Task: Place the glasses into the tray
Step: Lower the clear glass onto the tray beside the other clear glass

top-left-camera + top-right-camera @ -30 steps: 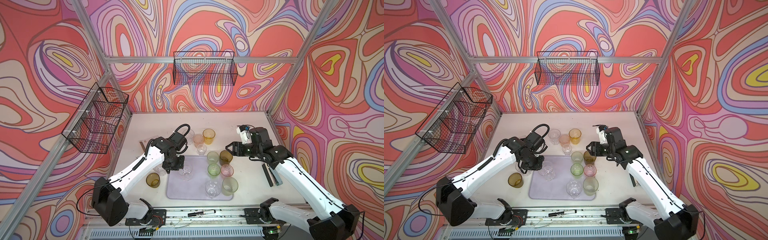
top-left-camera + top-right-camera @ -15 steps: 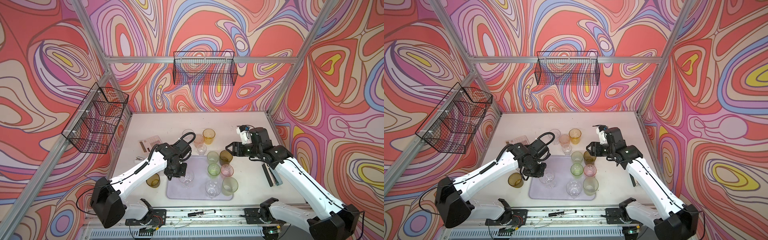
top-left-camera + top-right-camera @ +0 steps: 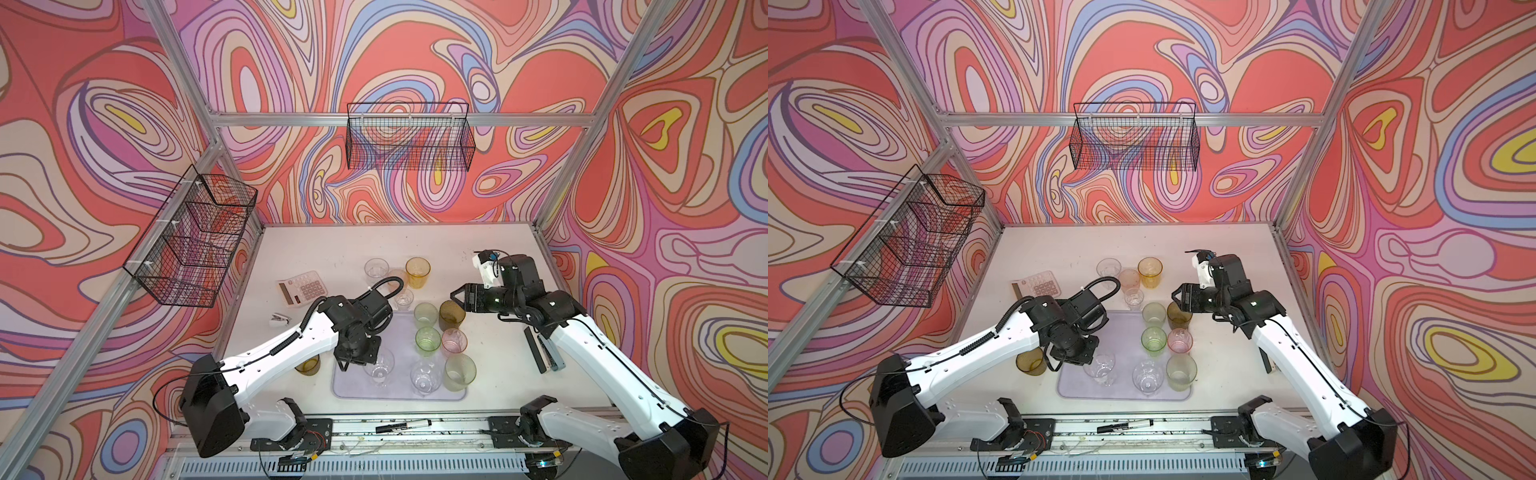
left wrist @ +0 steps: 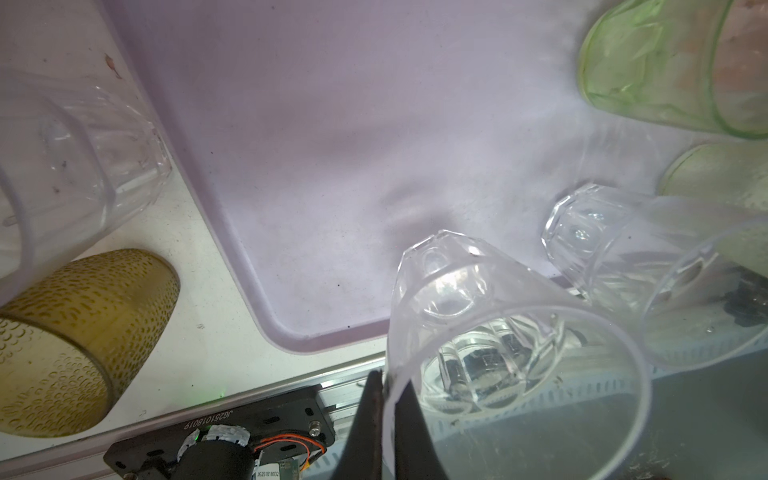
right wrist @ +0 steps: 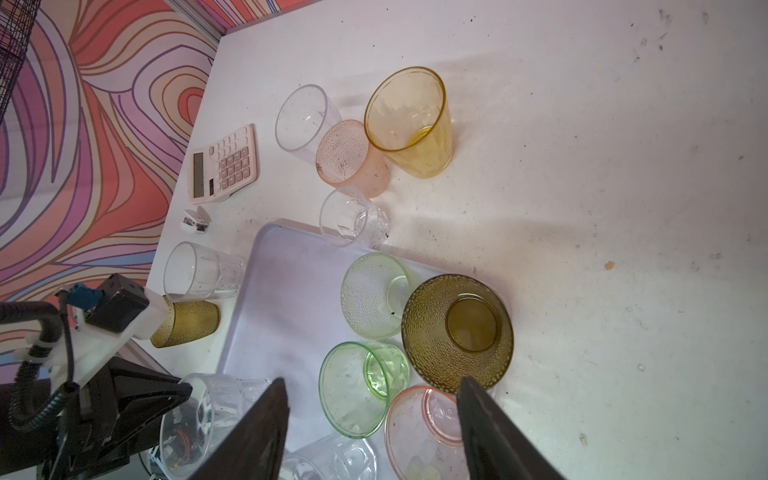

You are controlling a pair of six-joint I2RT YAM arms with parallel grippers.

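Since a second ago the left hand (image 4: 386, 380) has carried the clear glass (image 4: 478, 316), pinched at its rim, down to the near left corner of the tray (image 4: 332, 145); we judge that the glass has still to be set down and released. The right hand (image 5: 372, 381) waits wide open above the olive-brown glass (image 5: 457, 332). A second clear glass (image 4: 602, 245) stands just beside the first, so there is little room. Others, like the amber-yellow glass (image 3: 417, 272), are on the table (image 3: 498, 249).
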